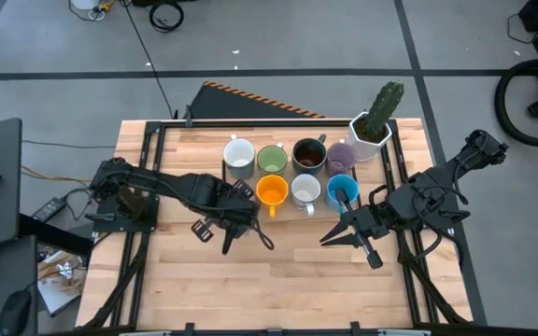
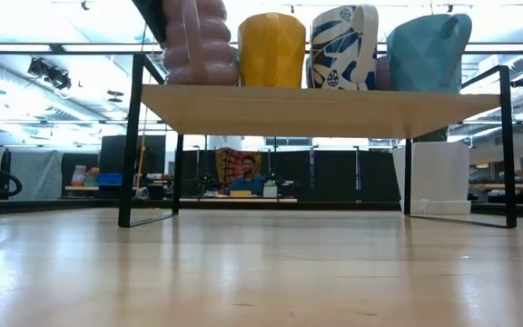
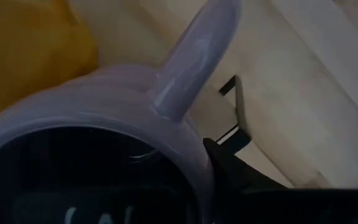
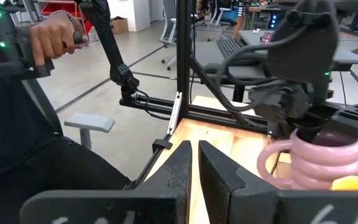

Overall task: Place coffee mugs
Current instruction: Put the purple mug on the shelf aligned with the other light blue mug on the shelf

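Observation:
Seven mugs stand on a raised wooden shelf [image 1: 250,177]: white [image 1: 239,157], green [image 1: 272,159], dark brown [image 1: 308,155], lavender [image 1: 342,156], orange [image 1: 271,191], white [image 1: 305,191] and blue [image 1: 341,191]. My left gripper [image 1: 241,198] is shut on the second lavender mug [image 4: 319,162], a ribbed one right beside the orange mug; in the high view the gripper hides it. In the low view this mug [image 2: 198,41] is at the shelf's left end. My right gripper [image 1: 339,231] hovers shut in front of the shelf and holds nothing. My left gripper comes at the ribbed lavender mug from above, pointing down [image 4: 309,118]. It holds the mug's rim [image 3: 191,155] beside the handle [image 3: 191,56], with one finger [image 3: 229,168] outside the wall; the other finger is hidden. The mug is upright, its base at the shelf top [image 2: 198,82].
A white hexagonal pot with a cactus [image 1: 374,126] stands at the shelf's far right end. The shelf rests on black metal legs [image 2: 134,136]. Bare tabletop [image 1: 288,280] lies in front. A person's hand [image 4: 55,37] shows beyond the table's front side.

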Available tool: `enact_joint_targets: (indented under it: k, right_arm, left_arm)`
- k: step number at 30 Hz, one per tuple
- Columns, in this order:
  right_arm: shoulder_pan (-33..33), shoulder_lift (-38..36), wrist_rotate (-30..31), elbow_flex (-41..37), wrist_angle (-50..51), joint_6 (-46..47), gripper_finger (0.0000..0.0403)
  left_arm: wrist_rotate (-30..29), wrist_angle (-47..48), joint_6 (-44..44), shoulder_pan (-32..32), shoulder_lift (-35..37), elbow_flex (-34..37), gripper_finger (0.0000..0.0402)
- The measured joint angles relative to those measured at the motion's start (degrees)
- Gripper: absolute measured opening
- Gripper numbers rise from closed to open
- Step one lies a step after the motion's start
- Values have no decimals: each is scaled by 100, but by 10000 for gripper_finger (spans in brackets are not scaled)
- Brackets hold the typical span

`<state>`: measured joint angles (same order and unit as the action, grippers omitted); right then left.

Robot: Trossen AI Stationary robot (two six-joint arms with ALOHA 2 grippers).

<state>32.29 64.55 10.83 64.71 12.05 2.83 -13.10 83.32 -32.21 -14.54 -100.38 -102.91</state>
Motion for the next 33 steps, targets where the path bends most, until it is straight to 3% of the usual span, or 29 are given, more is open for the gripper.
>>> enact_joint_targets:
  k: [18, 33]
  right_arm:
    - [0, 0, -9, 0, 2, 0, 34]
    - [1, 0, -9, 0, 2, -22, 34]
  left_arm:
    - [23, 37, -511, 351, 0, 0, 48]
    - [-373, 25, -503, 349, 24, 0, 150]
